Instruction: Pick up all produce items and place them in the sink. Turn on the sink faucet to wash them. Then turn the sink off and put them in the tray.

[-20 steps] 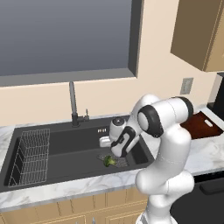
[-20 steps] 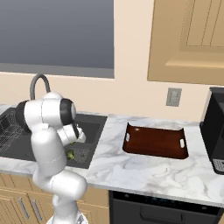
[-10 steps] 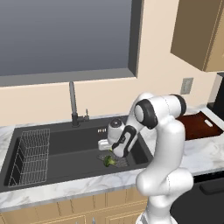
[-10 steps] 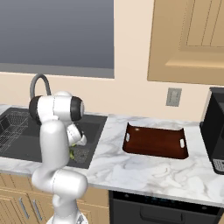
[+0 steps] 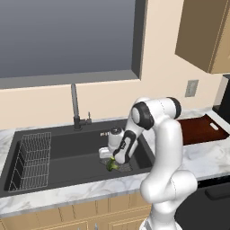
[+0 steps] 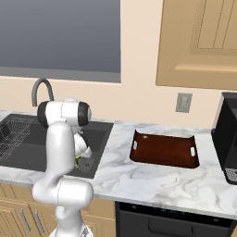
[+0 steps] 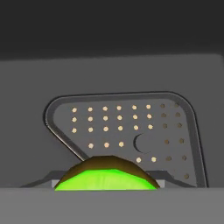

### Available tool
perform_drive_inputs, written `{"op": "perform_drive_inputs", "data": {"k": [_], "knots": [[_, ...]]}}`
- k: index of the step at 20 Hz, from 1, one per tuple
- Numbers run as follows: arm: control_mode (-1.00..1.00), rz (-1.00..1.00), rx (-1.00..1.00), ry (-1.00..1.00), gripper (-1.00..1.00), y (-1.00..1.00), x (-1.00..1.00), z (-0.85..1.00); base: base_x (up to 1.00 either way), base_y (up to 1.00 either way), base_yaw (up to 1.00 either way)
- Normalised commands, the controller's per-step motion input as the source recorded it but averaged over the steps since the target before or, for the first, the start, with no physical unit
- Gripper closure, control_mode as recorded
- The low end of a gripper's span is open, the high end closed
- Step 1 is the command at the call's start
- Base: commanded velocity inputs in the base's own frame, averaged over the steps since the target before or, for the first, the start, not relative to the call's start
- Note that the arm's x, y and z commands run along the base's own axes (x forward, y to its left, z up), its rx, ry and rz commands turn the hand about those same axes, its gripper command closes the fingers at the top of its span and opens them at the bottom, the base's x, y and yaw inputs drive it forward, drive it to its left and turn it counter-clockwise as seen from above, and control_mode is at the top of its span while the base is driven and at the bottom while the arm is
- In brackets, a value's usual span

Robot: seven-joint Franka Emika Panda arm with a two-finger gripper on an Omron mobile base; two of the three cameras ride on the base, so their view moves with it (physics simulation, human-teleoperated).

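My gripper is down inside the black sink, over its right part, shut on a small green produce item. In the hand view that item bulges up bright green between the fingers, just above the triangular mesh drain. From the right base view the item peeks out beside my forearm, low in the sink. The tall dark sink faucet stands behind the basin, left of my arm. The reddish-brown tray lies on the counter to the right of the sink.
A wire rack sits in the left part of the sink. A dark appliance stands at the counter's far right. Marble counter runs in front of the tray.
My elbow and upper arm have swung upward and toward the sink, while the hand with the green item has sunk slightly toward the drain.
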Motion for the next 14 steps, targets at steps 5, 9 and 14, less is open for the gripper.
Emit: {"op": "perform_drive_inputs", "data": {"k": [5,9,14], "knots": [[-1.0,0.0,0.0,0.04,1.0,0.0,0.02,-0.18,0.0,0.0,0.0],[-1.0,0.0,0.0,0.02,1.0,0.0,0.09,-0.19,0.0,0.0,0.0],[-1.0,0.0,0.0,0.05,1.0,0.0,0.09,-0.19,0.0,0.0,0.0]]}}
